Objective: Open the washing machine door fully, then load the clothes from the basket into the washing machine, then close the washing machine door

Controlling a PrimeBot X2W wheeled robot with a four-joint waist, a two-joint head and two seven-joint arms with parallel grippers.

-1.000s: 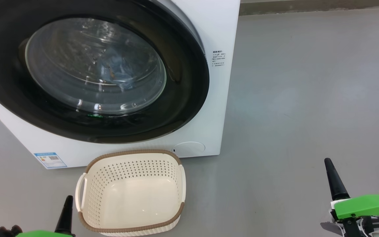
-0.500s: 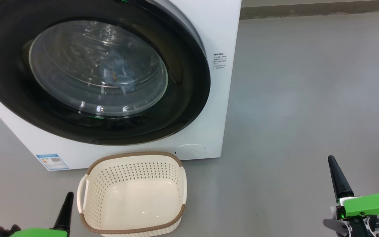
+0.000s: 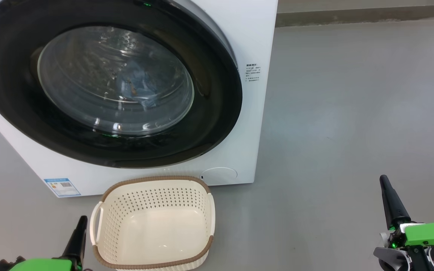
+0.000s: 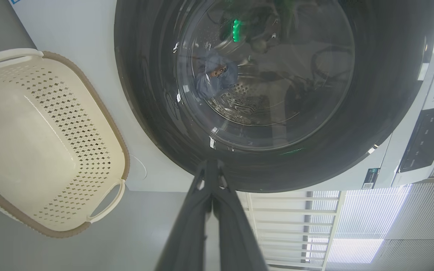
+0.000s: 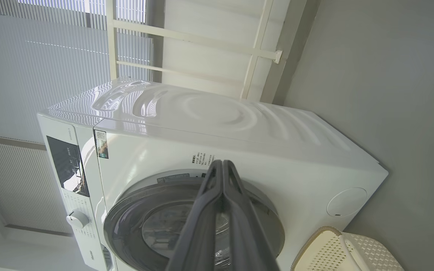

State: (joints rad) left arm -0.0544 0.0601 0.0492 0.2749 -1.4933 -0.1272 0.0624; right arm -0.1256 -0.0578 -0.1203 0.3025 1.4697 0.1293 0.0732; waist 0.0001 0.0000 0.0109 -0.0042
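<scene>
The white washing machine (image 3: 252, 34) stands ahead with its round black-rimmed door (image 3: 217, 113) closed against the front. Through the glass, light-blue clothes (image 3: 138, 84) lie in the steel drum, also seen as a blue bundle (image 4: 215, 75) in the left wrist view. The cream basket (image 3: 153, 259) sits on the floor before the machine, nothing in it. My left gripper (image 3: 82, 219) is shut, low at the basket's left side. My right gripper (image 3: 383, 178) is shut, far right over bare floor. Both hold nothing.
Grey floor (image 3: 352, 113) stretches to the right of the machine. A wall base (image 3: 352, 15) runs along the back. The machine's control panel (image 5: 68, 165) and knob (image 5: 77, 218) show in the right wrist view, with window blinds (image 5: 32, 56) behind.
The whole head view has shifted slightly, so the camera moved. Both grippers stay shut; the right one sits a little higher and further right in the view.
</scene>
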